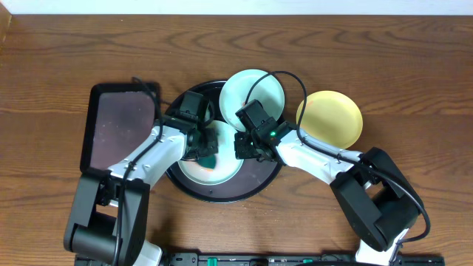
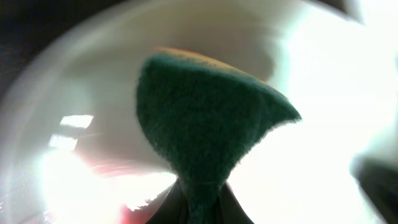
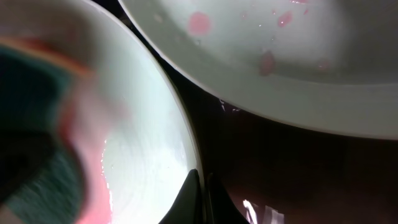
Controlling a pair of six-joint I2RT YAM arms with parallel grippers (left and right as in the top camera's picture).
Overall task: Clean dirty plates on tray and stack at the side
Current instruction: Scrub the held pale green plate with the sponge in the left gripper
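Observation:
A mint plate (image 1: 222, 171) lies in the round black tray (image 1: 255, 181). My left gripper (image 1: 208, 153) is shut on a teal sponge (image 2: 205, 118) and presses it on this plate (image 2: 323, 124); a reddish smear (image 2: 134, 211) shows beside the sponge. My right gripper (image 1: 247, 148) is shut on the plate's right rim (image 3: 180, 143), its fingers (image 3: 200, 193) pinching the edge. A second mint plate (image 1: 253, 94) with red smears (image 3: 280, 62) rests on the tray's back right rim. The pale yellow plate (image 1: 330, 118) lies on the table to the right.
A rectangular dark tray (image 1: 118, 125) lies left of the round tray, next to my left arm. The two arms meet over the round tray. The table is brown wood (image 1: 414, 66).

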